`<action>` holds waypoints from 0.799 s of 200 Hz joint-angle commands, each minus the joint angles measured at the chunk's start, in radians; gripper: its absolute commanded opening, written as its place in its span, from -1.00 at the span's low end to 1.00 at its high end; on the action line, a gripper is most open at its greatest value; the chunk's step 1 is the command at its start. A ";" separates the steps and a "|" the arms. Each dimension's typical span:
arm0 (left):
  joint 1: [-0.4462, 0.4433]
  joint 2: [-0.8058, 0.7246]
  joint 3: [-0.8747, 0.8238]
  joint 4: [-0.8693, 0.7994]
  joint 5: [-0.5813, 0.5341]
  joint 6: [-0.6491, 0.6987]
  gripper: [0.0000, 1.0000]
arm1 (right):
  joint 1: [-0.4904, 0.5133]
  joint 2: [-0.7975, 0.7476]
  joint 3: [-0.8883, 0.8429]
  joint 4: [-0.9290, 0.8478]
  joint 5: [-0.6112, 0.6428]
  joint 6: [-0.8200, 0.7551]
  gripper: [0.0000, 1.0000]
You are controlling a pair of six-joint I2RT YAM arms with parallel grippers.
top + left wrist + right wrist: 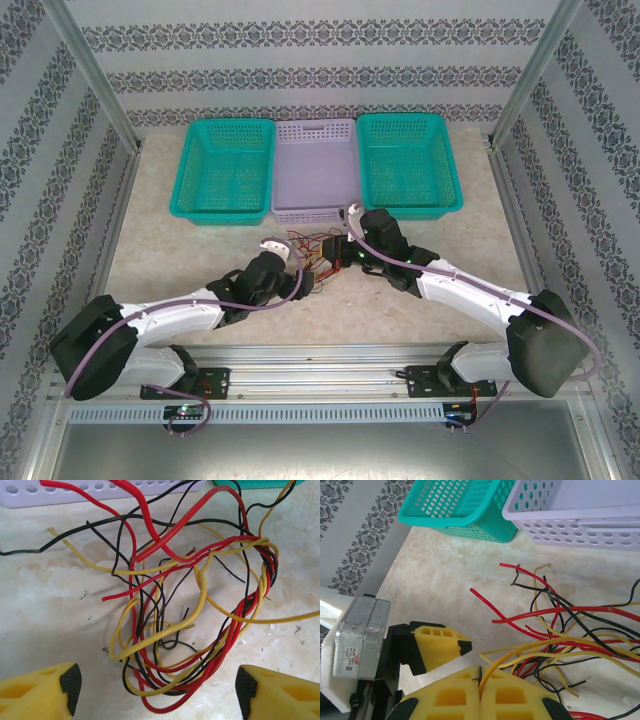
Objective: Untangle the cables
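Table (180,260), one. Along its far edge we list three baskets side by side: left basket (222,214), middle basket (310,214), right basket (410,212). The cables (318,255) lie tangled on the table just before the middle basket. We place the left gripper (157,685) astride the tangle's near-left end and the right gripper (480,672) at its right, with one strand caught in it.

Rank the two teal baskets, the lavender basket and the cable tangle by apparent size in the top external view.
1. left teal basket and right teal basket: they look alike, so I can't rank one above the other.
2. lavender basket: narrower.
3. cable tangle: by far the smallest.
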 commanded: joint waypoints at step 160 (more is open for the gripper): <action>0.063 0.118 0.013 0.181 0.009 0.133 -0.69 | 0.016 -0.025 0.021 -0.015 -0.016 -0.031 -1.00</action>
